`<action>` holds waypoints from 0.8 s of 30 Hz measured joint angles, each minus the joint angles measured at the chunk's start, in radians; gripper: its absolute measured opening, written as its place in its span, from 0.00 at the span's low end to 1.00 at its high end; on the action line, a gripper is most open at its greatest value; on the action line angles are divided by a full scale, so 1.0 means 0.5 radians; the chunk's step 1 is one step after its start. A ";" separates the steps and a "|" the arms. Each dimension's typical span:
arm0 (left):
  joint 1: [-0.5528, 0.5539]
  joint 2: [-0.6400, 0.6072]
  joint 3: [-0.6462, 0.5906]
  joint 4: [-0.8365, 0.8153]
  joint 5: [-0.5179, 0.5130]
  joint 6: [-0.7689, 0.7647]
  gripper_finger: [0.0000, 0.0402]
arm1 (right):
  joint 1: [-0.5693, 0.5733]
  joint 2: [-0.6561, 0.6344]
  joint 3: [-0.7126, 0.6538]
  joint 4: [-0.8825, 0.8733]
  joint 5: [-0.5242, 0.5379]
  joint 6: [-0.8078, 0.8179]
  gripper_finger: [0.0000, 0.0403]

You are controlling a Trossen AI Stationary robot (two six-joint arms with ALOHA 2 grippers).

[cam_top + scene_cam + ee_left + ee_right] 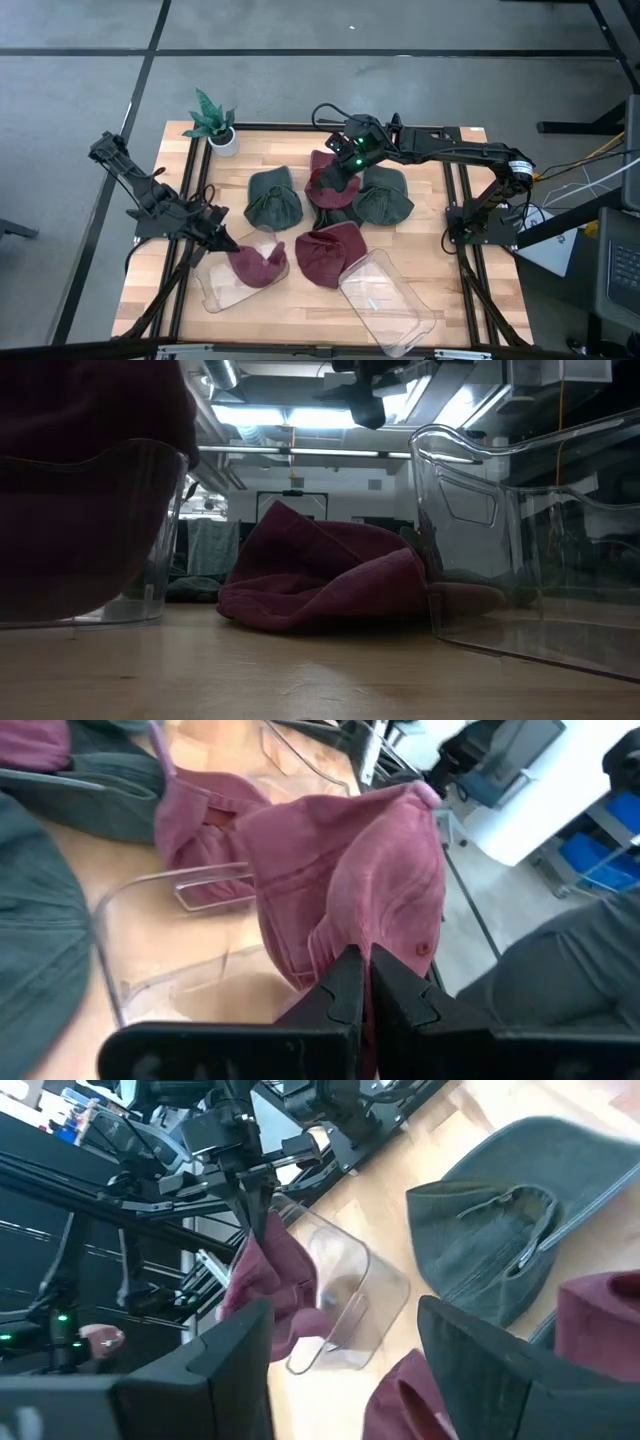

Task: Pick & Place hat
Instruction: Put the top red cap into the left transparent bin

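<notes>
My left gripper point(226, 241) is shut on a maroon hat point(257, 265) over the left clear bin point(222, 292). In the left wrist view that hat point(350, 870) spreads out beyond the shut fingers. My right gripper point(346, 152) is open above another maroon hat point(324, 180) at the middle of the table, toward its far side. Its fingers stand apart in the right wrist view point(340, 1325), with maroon cloth point(405, 1395) low between them. A third maroon hat point(332, 254) lies crumpled on the wood. My left gripper pinches a fold of the maroon hat's cloth point(345, 935) between its two shut fingers, slanting down from the table's left side. The hat hangs from the fingers into the clear bin point(150, 940). I cannot tell whether it rests on the bin's floor.
Two green hats point(272, 198) point(385, 198) lie flat beside the central maroon one. A second clear bin point(388, 302) sits tilted at the near right. A potted plant point(215, 125) stands at the far left corner. Black rails run along the table's left and right sides.
</notes>
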 joint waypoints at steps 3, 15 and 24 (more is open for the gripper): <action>-0.006 -0.006 0.000 -0.034 -0.047 -0.036 0.01 | 0.000 0.000 0.000 0.011 0.022 -0.041 0.62; -0.004 -0.005 0.000 -0.103 0.275 -0.203 0.02 | 0.000 0.000 0.000 0.026 0.022 -0.159 0.62; -0.004 -0.005 0.000 -0.102 0.644 -0.526 0.03 | 0.000 0.000 0.000 0.026 0.020 -0.201 0.62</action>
